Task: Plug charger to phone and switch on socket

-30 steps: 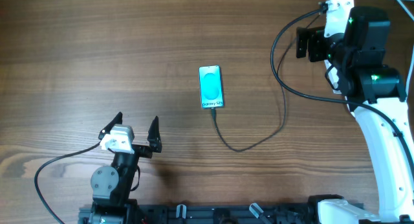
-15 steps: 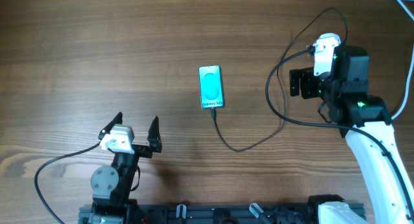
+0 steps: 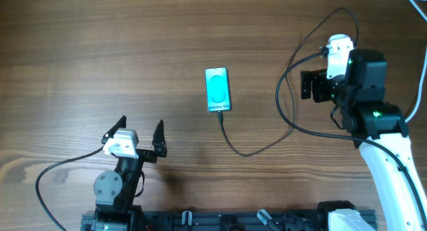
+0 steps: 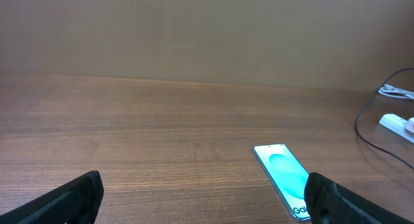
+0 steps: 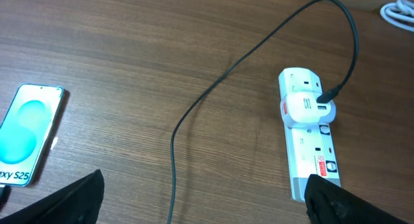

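Soft, even light fills all 3 views, with faint shadows on the brown wooden table (image 3: 133, 57). The teal-blue screen of the small rectangular smartphone (image 3: 217, 89) glows, slightly washed out.

Leaving the left and far stretches of the surface (image 3: 100, 44) bare and passable. Keeping the flat phone (image 3: 217, 89) alone at the middle, with open wood on its left, right and far sides. Trailing the charger (image 3: 250, 153) from the phone's near edge, curving right and looping toward the socket (image 5: 308, 153), barring low sweeps between the two. Crowding one end of the socket with a white plug head (image 5: 309, 109).
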`<state>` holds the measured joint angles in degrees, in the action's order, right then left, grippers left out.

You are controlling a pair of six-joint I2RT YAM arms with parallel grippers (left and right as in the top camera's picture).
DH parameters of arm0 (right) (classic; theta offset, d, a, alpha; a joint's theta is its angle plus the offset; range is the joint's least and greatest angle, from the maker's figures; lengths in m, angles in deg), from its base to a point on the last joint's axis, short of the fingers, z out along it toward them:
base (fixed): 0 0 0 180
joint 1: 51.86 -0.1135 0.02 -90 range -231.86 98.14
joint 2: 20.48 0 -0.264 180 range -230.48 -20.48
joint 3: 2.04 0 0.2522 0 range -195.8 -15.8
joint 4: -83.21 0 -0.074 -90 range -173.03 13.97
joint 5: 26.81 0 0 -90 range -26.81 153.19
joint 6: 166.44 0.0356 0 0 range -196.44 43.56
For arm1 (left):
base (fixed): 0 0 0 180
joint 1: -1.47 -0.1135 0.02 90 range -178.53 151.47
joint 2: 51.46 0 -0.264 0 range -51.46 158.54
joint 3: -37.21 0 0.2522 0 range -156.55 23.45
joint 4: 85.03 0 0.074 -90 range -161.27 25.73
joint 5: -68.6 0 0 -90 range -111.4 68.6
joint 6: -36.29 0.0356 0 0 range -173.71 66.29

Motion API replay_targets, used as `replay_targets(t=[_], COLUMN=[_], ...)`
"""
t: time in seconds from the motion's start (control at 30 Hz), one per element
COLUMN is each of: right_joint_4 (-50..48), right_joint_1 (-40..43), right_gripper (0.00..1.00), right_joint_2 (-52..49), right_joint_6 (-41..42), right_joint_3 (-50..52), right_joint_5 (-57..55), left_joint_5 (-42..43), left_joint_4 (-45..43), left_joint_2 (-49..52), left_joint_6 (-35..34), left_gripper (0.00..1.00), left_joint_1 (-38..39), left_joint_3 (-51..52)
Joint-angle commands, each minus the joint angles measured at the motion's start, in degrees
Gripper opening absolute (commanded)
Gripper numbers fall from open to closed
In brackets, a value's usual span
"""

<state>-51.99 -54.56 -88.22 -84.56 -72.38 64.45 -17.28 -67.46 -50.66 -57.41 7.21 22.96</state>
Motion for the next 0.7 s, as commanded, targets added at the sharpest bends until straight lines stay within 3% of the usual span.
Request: replay_targets(t=[0.0,0.23,0.67], right_joint_4=[-0.2,-2.8,-17.4], right_joint_1=[-0.7,-3.7,-5.3], right_gripper=[1.00,1.00,1.00], right_joint_2=[1.0,1.0,5.0], right_joint_6=[0.6,-1.0,-0.9], right_joint_3=[0.1,3.8,21.4], right_joint_5=[0.0,0.0,3.3], left_joint_5=[-0.6,-0.6,-0.6], left_joint_4=[0.4,0.4,0.4], left_joint_2=[-0.6,-0.6,-0.6], left_joint_6=[0.3,0.3,0.3], left_gripper=[1.00,1.00,1.00], left_joint_1=[0.3,0.3,0.3], left_joint_3=[0.2,0.2,0.2])
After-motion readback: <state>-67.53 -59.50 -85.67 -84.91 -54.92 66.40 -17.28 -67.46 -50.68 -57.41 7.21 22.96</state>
